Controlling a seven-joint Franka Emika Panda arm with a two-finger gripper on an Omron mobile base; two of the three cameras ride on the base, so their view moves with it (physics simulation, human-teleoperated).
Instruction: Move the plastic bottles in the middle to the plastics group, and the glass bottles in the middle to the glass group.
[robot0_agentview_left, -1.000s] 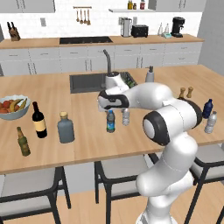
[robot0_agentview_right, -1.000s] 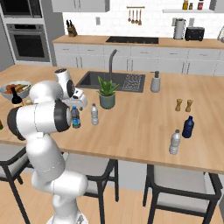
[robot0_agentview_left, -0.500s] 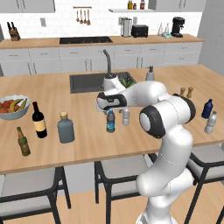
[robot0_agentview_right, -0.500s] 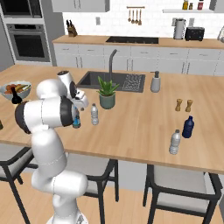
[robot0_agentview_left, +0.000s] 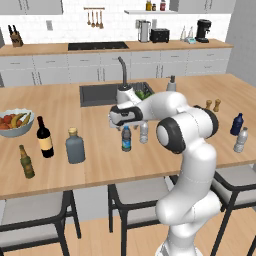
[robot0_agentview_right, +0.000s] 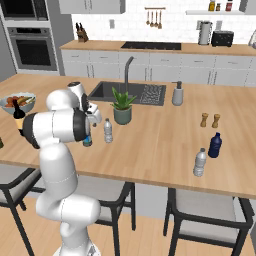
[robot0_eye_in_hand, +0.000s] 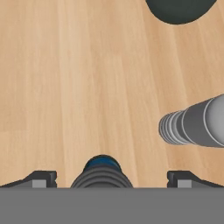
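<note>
Clear slim water bottle with blue label and blue cap (robot0_agentview_left: 126, 138) stands upright, centre of left base view, on wooden island counter (robot0_agentview_left: 100, 160). Pale grey-clear bottle with whitish cap (robot0_agentview_left: 144, 132) just beside it, to its right.

We see gripper (robot0_eye_in_hand: 109, 178) directly above blue cap in hand view: fingertips (robot0_eye_in_hand: 40, 178) spread wide either side, not touching, nothing held.

Squat grey-blue glass bottle with tan cap (robot0_agentview_left: 75, 146) further left, near dark wine bottle (robot0_agentview_left: 44, 138).

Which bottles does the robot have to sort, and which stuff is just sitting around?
For the job: blue-label water bottle under the gripper, pale water bottle, squat grey bottle, wine bottle, beer bottle, dark blue bottle, silvery bottle.

Just sitting around: fruit bowl, potted plant, soap dispenser, two shakers.
</note>
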